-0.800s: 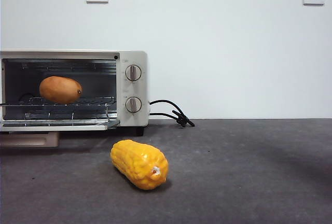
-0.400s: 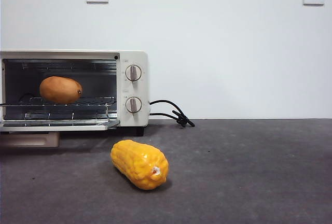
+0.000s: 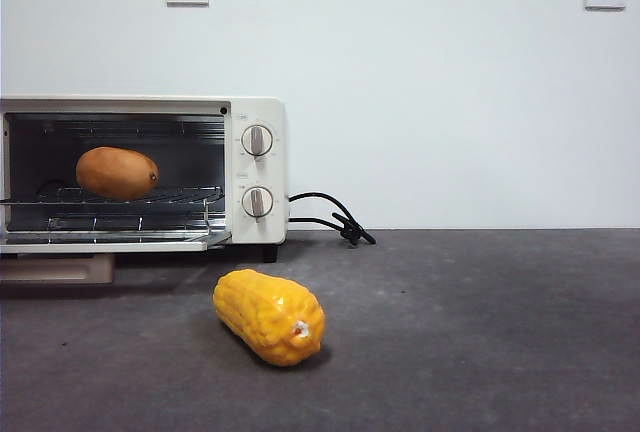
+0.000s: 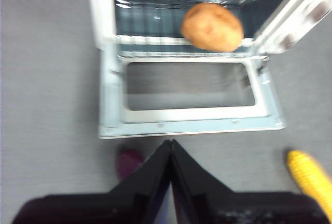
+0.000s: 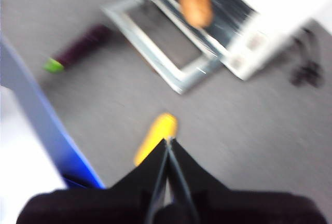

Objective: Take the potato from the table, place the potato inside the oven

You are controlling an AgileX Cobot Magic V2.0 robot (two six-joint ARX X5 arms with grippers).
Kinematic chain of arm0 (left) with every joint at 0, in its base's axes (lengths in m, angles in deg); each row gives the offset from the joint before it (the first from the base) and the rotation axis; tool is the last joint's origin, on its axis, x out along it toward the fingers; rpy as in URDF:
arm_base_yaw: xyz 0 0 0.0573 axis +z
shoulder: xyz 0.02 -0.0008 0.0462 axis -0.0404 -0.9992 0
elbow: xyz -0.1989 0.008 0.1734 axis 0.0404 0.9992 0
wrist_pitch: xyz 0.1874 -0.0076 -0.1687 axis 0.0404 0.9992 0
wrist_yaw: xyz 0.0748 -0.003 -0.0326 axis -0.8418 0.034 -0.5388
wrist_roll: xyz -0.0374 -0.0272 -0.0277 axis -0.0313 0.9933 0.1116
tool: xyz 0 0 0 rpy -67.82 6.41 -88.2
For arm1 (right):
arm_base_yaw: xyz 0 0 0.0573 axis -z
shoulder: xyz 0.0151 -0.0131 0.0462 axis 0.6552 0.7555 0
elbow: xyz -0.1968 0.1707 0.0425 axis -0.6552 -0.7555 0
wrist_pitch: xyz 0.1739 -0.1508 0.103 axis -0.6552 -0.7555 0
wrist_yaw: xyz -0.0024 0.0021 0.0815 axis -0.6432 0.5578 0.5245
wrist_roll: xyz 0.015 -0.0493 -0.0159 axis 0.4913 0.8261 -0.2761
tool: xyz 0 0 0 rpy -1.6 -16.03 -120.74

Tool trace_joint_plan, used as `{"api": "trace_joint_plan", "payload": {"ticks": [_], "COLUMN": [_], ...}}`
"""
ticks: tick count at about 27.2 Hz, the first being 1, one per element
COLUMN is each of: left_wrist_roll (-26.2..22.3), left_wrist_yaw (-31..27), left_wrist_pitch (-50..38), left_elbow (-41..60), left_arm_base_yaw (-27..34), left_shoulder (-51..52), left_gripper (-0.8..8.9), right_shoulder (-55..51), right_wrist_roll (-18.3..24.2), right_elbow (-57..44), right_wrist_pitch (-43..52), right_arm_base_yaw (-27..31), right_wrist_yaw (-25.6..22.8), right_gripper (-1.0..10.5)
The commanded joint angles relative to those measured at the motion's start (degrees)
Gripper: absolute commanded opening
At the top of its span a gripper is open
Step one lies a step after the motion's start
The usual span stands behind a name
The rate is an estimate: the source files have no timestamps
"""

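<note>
The orange-brown potato (image 3: pixel 117 173) lies on the wire rack inside the cream-white oven (image 3: pixel 255 117), whose glass door (image 4: pixel 189 120) hangs open and flat. It also shows in the left wrist view as the potato (image 4: pixel 212 27) and, blurred, in the right wrist view as the potato (image 5: pixel 195 7). My left gripper (image 4: pixel 170 143) is shut and empty, held above the table in front of the open door. High over the table, well back from the oven (image 5: pixel 270 6), my right gripper (image 5: pixel 168 142) is shut and empty too. Neither arm shows in the front view.
A yellow corn cob (image 3: pixel 270 316) lies on the dark grey table (image 3: pixel 480 332) in front of the oven. A purple eggplant with a green stem (image 5: pixel 80 47) lies off the door's front edge. The black cord (image 3: pixel 330 217) trails from the oven. A blue-edged white object (image 5: pixel 36 125) borders the right wrist view.
</note>
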Motion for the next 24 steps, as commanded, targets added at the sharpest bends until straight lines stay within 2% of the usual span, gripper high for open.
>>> {"api": "trace_joint_plan", "payload": {"ticks": [1, 7, 10, 14, 20, 24], "left_wrist_roll": [1.6, 3.1, 4.2, 5.7, 5.7, 6.8], "left_wrist_yaw": [0.7, 0.8, 4.3, 9.3, 9.2, 7.9], "left_wrist_pitch": [-1.8, -7.8, -10.6, -12.3, -14.6, -16.3], "left_elbow": [3.6, 12.9, 15.7, 16.2, 16.2, 16.2], "left_arm_base_yaw": [1.3, 4.7, 6.9, 10.0, 11.1, 14.3], "left_shoulder": [-0.2, -1.4, -3.6, -9.5, -18.4, -23.6], "left_gripper": [-0.09, -0.09, -0.09, -0.09, -0.09, -0.08], "right_shoulder": [-5.0, -15.7, -20.8, -29.2, -38.7, -41.4], "right_wrist_roll": [-0.8, -1.7, -3.3, -7.1, -12.9, -16.2], "right_elbow": [-6.9, -16.6, -20.2, -24.5, -28.5, -31.7], "right_wrist_pitch": [-1.4, -1.4, -1.4, -1.4, -1.4, -1.4], "right_arm_base_yaw": [0.0, 0.5, 0.7, 0.7, 0.7, 0.7], "right_wrist_yaw": [-3.3, -4.7, -5.2, -7.0, -7.0, -7.1], "right_gripper": [0.0, 0.0, 0.0, 0.0, 0.0, 0.0]}}
